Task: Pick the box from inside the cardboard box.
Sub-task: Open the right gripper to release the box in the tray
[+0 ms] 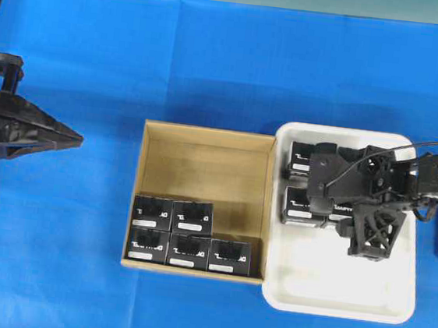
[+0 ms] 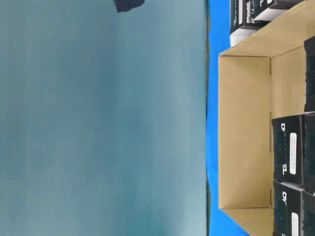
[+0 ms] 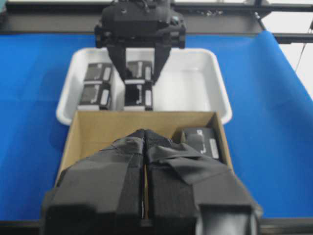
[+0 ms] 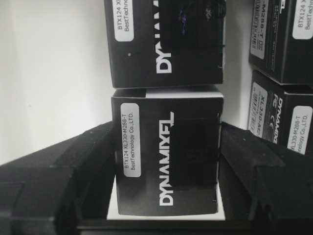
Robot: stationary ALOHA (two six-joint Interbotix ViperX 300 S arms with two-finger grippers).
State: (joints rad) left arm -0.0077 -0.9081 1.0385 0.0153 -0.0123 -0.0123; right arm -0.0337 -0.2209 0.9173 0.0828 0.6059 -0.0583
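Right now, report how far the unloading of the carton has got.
Done: three boxes already sit in the white tray. In hand: the right gripper straddles a fourth box over the tray; whether it grips it is unclear. Left: five boxes wait in the cardboard box. The left gripper is shut, off to the side.
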